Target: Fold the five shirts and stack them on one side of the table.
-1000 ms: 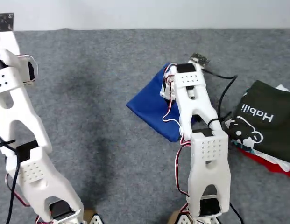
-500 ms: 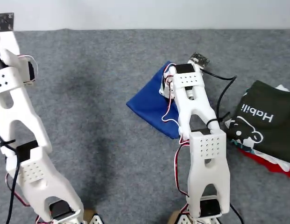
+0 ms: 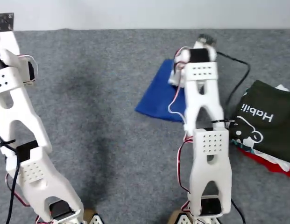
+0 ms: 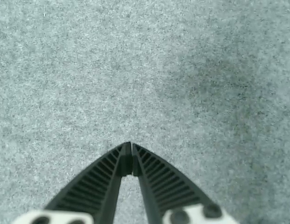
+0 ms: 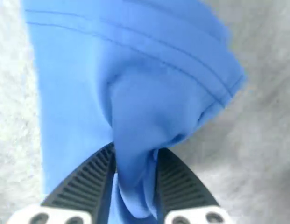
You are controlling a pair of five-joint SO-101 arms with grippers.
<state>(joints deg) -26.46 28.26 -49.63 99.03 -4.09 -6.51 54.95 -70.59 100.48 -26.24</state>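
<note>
Where the blue shirt (image 3: pixel 159 95) rests, grey felt (image 3: pixel 102 93) spreads.

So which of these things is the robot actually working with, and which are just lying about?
In the job: blue shirt, pinched in the right arm's jaws; dark green shirt and red shirt, piled together at the side.
Just there: grey carpet; black cable.

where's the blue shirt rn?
High view: blue shirt right of centre on the grey mat, fold pinched in the right hand, left of the dark shirt pile.
</note>
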